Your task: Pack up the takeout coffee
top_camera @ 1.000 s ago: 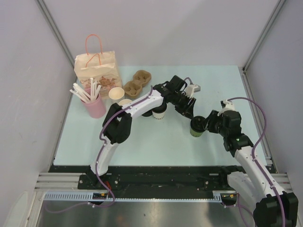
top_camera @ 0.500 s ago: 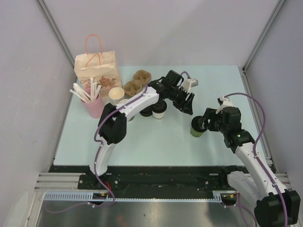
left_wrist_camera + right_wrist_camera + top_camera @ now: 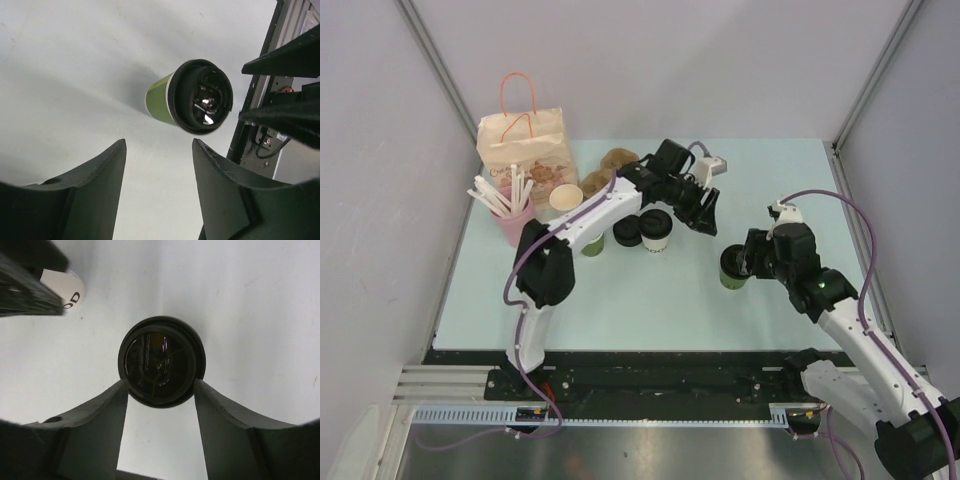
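— While we're counting: how many lidded cups?
— Two, both upright. The white cup stands mid-table. The green cup stands to its right, well apart. A round black thing sits just left of the white cup; I can't tell what it is.
— And the rest?
— Two open cups, one pink cup of straws, one paper bag and one cardboard carrier, all at the far left.
— What about the surface and the room?
— A pale green table, grey walls and a metal rail along the near edge.
— And the grippers?
— The left gripper has its fingers spread with nothing between them, just right of the white cup. The right gripper is spread equally wide, with both fingertips just short of the green cup's lid.
— Do the views disagree?
— In the right wrist view those fingers seem to touch the lid. The left wrist view shows the fingertips ending just short of the cup. It also shows the green side, which the top view shows too.
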Controlling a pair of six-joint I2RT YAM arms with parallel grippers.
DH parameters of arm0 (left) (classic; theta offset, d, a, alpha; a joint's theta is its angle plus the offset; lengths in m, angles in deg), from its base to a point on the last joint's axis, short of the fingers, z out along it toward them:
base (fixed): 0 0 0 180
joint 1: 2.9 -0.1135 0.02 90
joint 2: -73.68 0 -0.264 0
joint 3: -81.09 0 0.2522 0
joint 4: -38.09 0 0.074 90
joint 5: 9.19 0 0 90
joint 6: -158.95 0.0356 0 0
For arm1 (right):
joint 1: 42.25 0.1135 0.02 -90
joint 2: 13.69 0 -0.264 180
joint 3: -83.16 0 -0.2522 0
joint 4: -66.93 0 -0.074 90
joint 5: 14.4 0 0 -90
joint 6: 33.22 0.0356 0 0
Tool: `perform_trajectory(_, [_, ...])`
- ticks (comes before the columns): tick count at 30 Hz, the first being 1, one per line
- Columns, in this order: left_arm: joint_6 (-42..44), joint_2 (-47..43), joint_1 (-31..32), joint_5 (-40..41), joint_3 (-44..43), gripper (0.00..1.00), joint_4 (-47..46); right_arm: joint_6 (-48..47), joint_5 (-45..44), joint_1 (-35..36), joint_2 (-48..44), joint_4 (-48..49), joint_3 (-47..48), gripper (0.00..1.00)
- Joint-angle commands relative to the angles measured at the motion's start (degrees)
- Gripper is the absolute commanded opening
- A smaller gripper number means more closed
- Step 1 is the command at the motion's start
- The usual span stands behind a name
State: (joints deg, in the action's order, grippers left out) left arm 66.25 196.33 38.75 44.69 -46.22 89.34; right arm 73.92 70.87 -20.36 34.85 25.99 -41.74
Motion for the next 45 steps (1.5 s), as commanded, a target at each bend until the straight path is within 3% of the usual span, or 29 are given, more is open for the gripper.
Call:
perform_trajectory(1, [6.7,-10.9,-1.3,0.4,2.1,0.61,1.4,8.9,-7.8,2.7,-1.5,-10.3,5.4,0.54])
perform_trajectory(2, [7.4,-13.0,-1.7,0.9,2.5,0.61,1.7,10.0,-8.0,3.5,-1.9,-13.0,5.7,0.49])
perform_trajectory(5, [10.0,-16.7,-2.4,2.8,3.8,0.62,3.6,14.2,-7.3,4.6,-2.6,-17.4,5.7,0.18])
perform_trajectory(6, [10.7,-17.4,-2.4,3.3,4.0,0.63,4.8,15.0,-7.2,6.2,-2.4,-18.2,5.6,0.03])
perform_trajectory(7, [12.0,-18.2,-2.6,5.0,4.8,0.63,5.3,16.2,-7.6,7.5,-1.7,-18.9,5.0,0.00])
perform_trajectory(12, [15.1,-24.5,-4.8,9.1,8.4,0.66,7.7,22.2,-12.3,16.1,0.6,-16.1,0.2,0.00])
perform_trajectory(17, [16.9,-29.8,-8.7,11.6,14.6,0.67,8.3,24.3,-15.3,17.7,1.0,-8.4,-7.0,0.00])
perform_trajectory(28, [18.6,-36.0,-15.8,14.7,20.3,0.68,8.5,21.4,-23.3,17.5,6.9,9.7,-13.4,0.00])
perform_trajectory(34, [19.2,-36.4,-17.4,14.8,21.0,0.69,8.6,20.0,-20.1,13.6,11.7,17.1,-14.3,0.00])
perform_trajectory(45, [19.0,-34.6,-17.5,13.6,21.4,0.69,8.6,15.6,-18.2,10.5,12.7,19.4,-14.5,0.00])
